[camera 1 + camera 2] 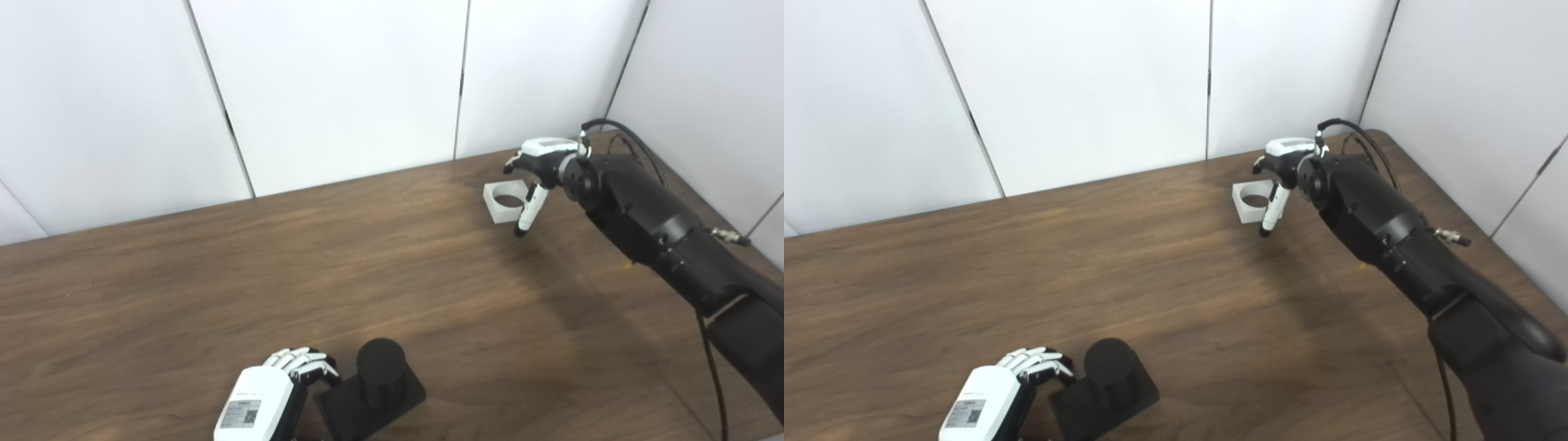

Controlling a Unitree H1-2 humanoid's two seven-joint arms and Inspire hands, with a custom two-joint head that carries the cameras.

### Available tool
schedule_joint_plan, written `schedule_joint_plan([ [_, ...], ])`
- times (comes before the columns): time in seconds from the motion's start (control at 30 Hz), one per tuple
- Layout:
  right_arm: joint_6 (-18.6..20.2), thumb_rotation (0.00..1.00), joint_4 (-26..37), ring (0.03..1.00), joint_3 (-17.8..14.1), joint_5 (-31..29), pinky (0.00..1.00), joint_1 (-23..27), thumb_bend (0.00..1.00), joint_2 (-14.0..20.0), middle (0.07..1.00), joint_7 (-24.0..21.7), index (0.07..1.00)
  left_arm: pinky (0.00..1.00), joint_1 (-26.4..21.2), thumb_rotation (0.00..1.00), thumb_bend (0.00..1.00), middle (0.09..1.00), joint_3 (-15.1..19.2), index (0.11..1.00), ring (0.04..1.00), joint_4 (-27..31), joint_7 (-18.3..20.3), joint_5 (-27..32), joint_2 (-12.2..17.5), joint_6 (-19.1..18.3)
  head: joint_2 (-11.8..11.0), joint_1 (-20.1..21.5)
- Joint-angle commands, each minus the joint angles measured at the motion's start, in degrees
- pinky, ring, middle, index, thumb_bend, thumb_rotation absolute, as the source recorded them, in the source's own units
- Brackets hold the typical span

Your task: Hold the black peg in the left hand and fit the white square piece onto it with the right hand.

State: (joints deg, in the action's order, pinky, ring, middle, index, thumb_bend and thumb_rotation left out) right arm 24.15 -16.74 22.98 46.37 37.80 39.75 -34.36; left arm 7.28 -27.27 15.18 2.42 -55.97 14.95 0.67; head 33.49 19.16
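Fingers [306,361] of the left hand [269,392] curled, tips bent in toward the near-left edge of the black peg's square base; contact likely, but a firm grip cannot be confirmed from either view. Nothing lifted.

Black peg [381,372]: short upright cylinder on a flat square base, standing on the wooden table [245,275] near the front edge, just right of the left hand.

Right hand [539,168] reached out to the far right of the table, palm down over the white square piece [503,200]. Thumb [525,214] hangs down at the piece's near-right side, tip close to the tabletop. Other fingers arch over the far edge, dark and partly hidden. Fingers apart, not clamped; whether any actually touches the piece cannot be told.

White square piece: flat on the table, round hole facing up, well apart from the peg, near the back wall panels [343,86].

Black forearm [661,233] runs in from the lower right, with a cable [631,138] looping over the wrist.
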Motion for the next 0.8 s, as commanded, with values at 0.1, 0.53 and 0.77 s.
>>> schedule_joint_plan([
  [0.1,-1.46,0.26,-0.91,1.0,0.26,1.15,1.0,4.55,0.97,0.37,1.0,0.95,0.905,0.81,1.93,0.05,0.52,0.736,-1.24,0.487,0.795,-0.13,3.82,-2.93,0.9,-1.06,0.34,-0.21],
  [0.53,-2.71,0.25,-6.81,1.0,1.42,1.18,0.95,6.46,0.93,-1.2,0.989,2.51,0.888,0.81,2.53,0.05,0.52,0.731,-1.91,0.486,0.791,2.31,5.76,-4.42,0.05,-3.07,0.95,-1.06],
  [0.77,-4.41,0.25,-8.32,1.0,2.1,1.1,0.92,6.63,0.87,-1.08,0.976,3.16,0.837,0.8,2.55,0.05,0.52,0.729,-1.97,0.486,0.79,2.79,6.44,-4.56,-0.43,-3.4,1.13,-1.3],
])
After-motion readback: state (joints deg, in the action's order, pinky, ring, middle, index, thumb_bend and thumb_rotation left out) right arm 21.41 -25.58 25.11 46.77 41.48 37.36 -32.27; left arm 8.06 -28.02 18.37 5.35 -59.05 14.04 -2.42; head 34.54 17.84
